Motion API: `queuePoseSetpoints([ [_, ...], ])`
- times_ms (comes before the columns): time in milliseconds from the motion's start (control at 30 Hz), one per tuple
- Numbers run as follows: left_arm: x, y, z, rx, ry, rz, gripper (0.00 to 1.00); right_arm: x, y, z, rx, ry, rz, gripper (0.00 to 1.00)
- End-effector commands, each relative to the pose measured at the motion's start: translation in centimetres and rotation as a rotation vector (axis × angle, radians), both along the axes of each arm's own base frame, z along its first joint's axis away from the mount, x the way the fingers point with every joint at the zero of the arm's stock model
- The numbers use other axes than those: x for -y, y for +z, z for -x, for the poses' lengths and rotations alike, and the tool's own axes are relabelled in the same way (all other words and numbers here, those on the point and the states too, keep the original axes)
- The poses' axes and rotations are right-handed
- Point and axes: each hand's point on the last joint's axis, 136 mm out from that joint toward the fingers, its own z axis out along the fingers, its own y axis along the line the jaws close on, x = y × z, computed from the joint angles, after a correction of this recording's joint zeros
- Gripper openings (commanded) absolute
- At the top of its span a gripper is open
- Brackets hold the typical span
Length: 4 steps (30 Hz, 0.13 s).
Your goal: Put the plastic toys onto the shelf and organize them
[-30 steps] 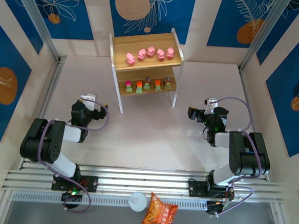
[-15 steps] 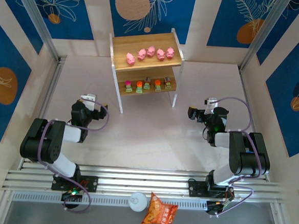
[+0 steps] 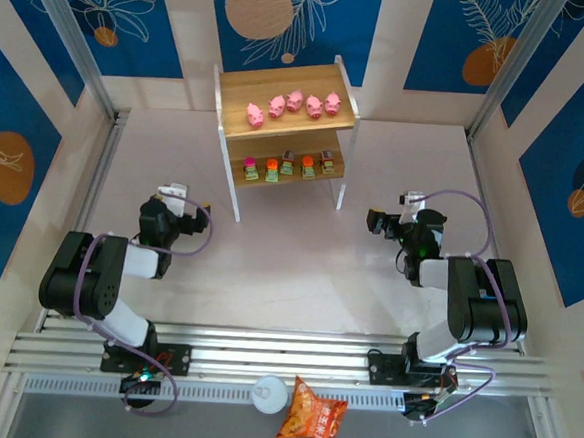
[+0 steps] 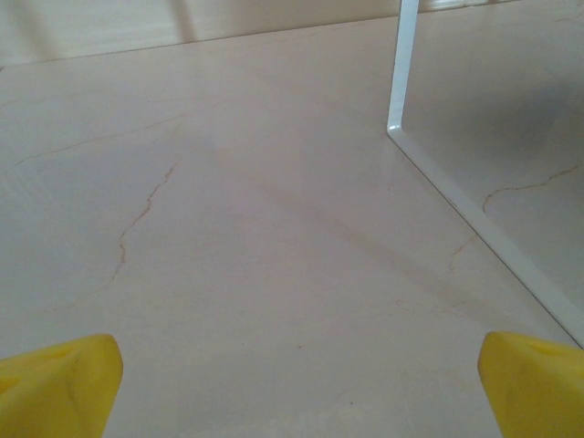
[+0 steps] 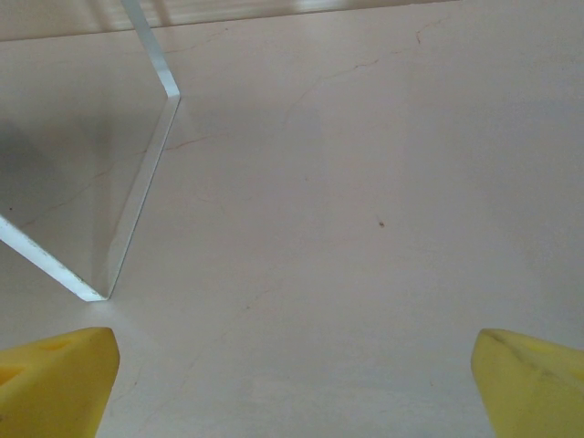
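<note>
The shelf (image 3: 282,81) stands at the back middle of the table. Several pink pig toys (image 3: 294,102) line its top board. Several blocky toys (image 3: 288,164) with green bases sit in a row on its lower board. My left gripper (image 3: 178,199) rests low at the shelf's front left, open and empty. In the left wrist view its yellow fingertips (image 4: 55,388) stand wide apart over bare table, with the shelf's white leg (image 4: 401,64) ahead. My right gripper (image 3: 390,216) is open and empty at the shelf's front right. Its fingertips (image 5: 534,379) are spread, and the shelf's foot (image 5: 141,210) lies ahead on the left.
An orange snack bag (image 3: 311,417) and a white round lid (image 3: 269,393) lie at the near edge, beyond the aluminium rails (image 3: 283,351). Blue patterned walls close in the table on three sides.
</note>
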Motion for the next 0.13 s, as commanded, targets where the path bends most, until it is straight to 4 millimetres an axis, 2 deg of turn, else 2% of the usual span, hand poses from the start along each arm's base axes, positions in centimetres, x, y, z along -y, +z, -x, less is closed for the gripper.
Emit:
queuePoseSetpoints([
  [0, -0.39, 0.41, -0.56, 0.01, 0.011, 0.001, 1.0, -0.07, 0.77, -0.68, 0.022, -0.005, -0.003, 0.99],
  [100, -0.43, 0.5, -0.56, 0.013, 0.013, 0.001, 1.0, -0.05, 0.78, -0.69, 0.022, -0.006, -0.003, 0.99],
])
